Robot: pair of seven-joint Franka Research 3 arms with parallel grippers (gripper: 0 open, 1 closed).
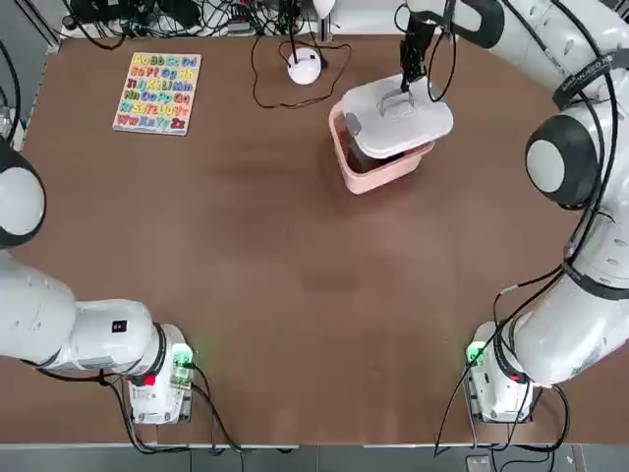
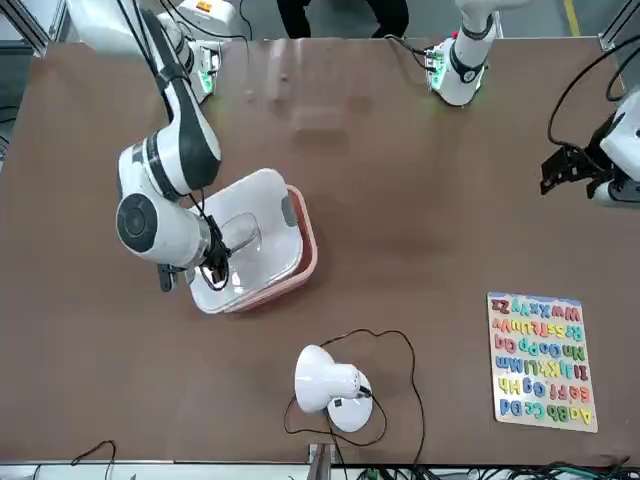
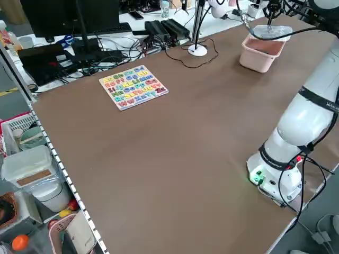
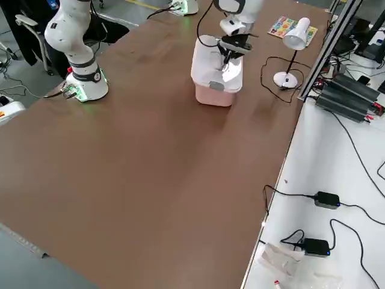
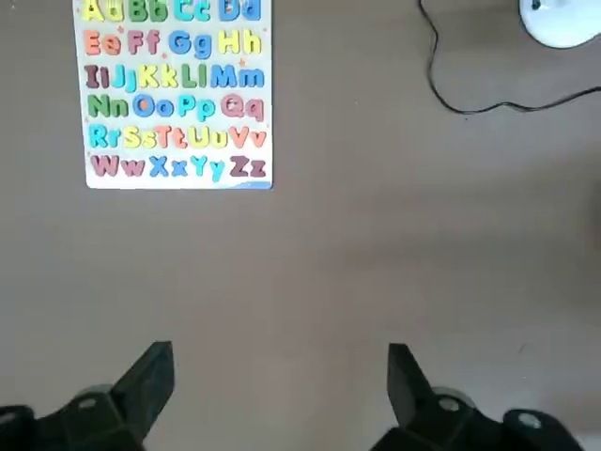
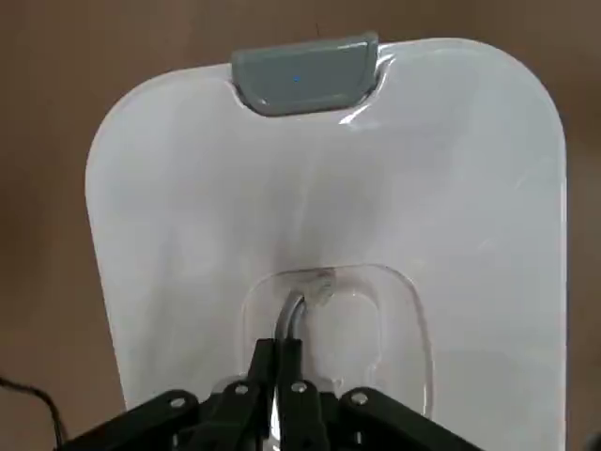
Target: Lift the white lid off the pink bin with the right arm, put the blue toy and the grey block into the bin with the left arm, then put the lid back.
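Lid (image 1: 398, 120) sits askew over the bin (image 1: 366, 169) in the top view, right gripper (image 1: 411, 79) clamped on its handle; lamp (image 1: 305, 67) and alphabet puzzle (image 1: 157, 92) lie to the left. Front view: the right arm hides the lid's edge. Left wrist view: left gripper (image 5: 280, 381), jaws apart, above bare tabletop (image 5: 329, 263).

I'm looking at the brown table (image 1: 295, 256), and the pink bin (image 1: 373, 172) sits directly on it toward the far right from the robot's side. Far left lies the flat alphabet puzzle board (image 1: 157, 93), well apart from the bin, while the small white desk lamp (image 1: 305, 67) stands at the far edge between them, its black cable (image 1: 270, 88) looping over the tabletop. At the near edge I've got both arm bases (image 1: 157, 383) bolted down, left and right.
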